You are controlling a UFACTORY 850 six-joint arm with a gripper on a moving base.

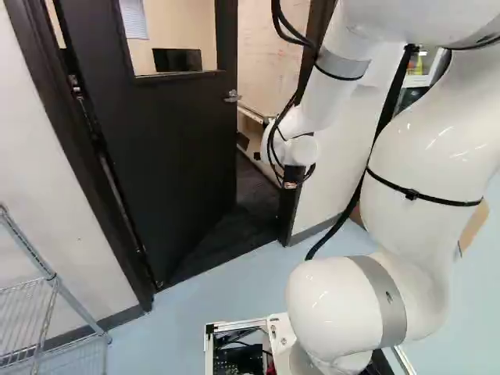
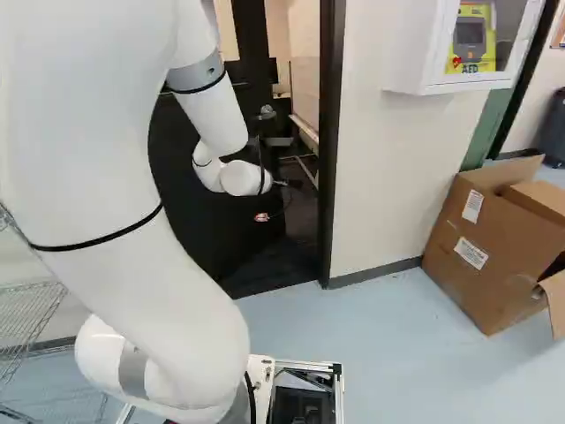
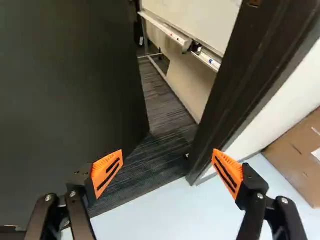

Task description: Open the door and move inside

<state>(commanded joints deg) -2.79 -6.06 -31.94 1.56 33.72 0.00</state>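
We see the door (image 1: pixel 187 148) partly open, swung inward from the door frame (image 2: pixel 331 159); our end effector (image 2: pixel 274 200) points toward the frame's opening, fingers spread wide; beyond the frame is a whiteboard (image 3: pixel 200 17), and right of it a cardboard box (image 2: pixel 481 247)

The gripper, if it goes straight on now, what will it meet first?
Probably the carpet between door and frame; depth is unclear, so the gripper could touch either side first.
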